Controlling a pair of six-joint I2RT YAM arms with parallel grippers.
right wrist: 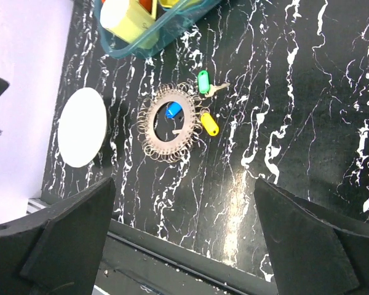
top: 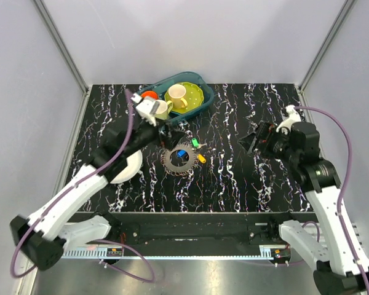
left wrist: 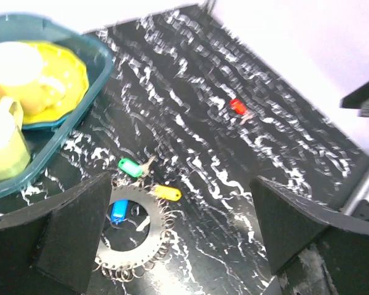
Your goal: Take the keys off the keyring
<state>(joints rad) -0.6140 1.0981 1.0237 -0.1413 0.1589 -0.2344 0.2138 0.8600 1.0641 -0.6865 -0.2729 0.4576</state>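
Observation:
The keyring is a flat grey toothed ring fringed with small wire loops, lying on the black marbled table. A blue-tagged key lies inside its hole. A green-tagged key and a yellow-tagged key lie at its far-right rim. In the left wrist view I see the keyring, the green, yellow and blue tags, and a red-tagged key lying apart, farther off. My left gripper hovers open just behind the ring. My right gripper is open and empty, well to the right.
A teal basket with a yellow plate and yellow mugs stands at the back centre. A white plate lies left of the keyring, partly under my left arm. The right wrist view shows the keyring, the white plate and the table's front edge.

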